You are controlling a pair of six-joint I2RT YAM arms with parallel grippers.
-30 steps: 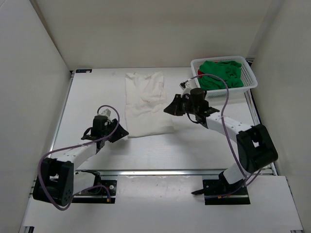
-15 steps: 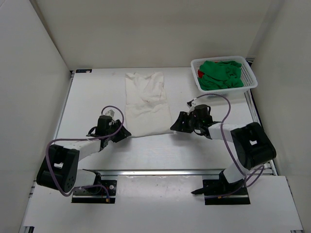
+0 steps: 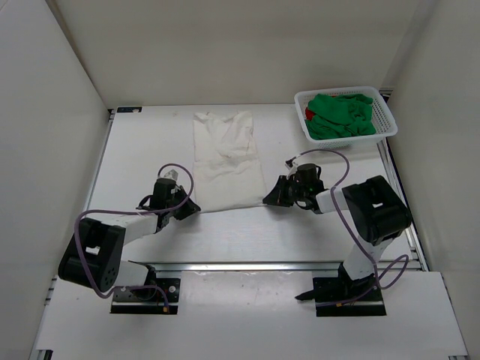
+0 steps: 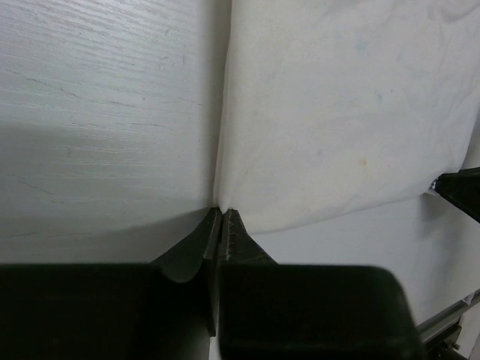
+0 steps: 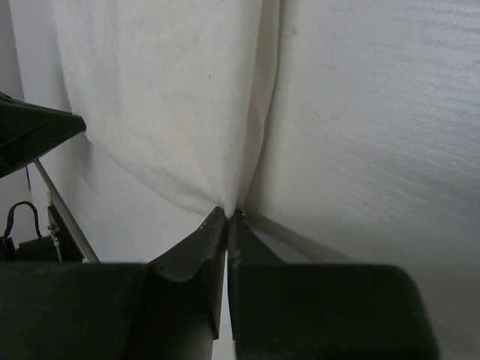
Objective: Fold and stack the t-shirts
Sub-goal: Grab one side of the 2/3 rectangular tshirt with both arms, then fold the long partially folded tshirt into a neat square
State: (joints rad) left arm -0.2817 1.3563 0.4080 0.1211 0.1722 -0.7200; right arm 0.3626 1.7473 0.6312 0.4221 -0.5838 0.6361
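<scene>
The cream-white soft cloth t-shirt [image 3: 225,159] lay flat as a long narrow strip on the middle of the white wood-grain table [image 3: 142,150]. Its long axis ran from the near side toward the far wall, and its near end was a little wider. The left gripper [image 3: 194,211] had its jaws pinched tight on the near left corner, and the right gripper [image 3: 268,199] likewise on the near right corner, both low at the tabletop. At the far right, a white plastic mesh basket [image 3: 388,120] held the crumpled bright green t-shirt [image 3: 341,116], with a sliver of the red t-shirt [image 3: 310,114] showing beside it.
</scene>
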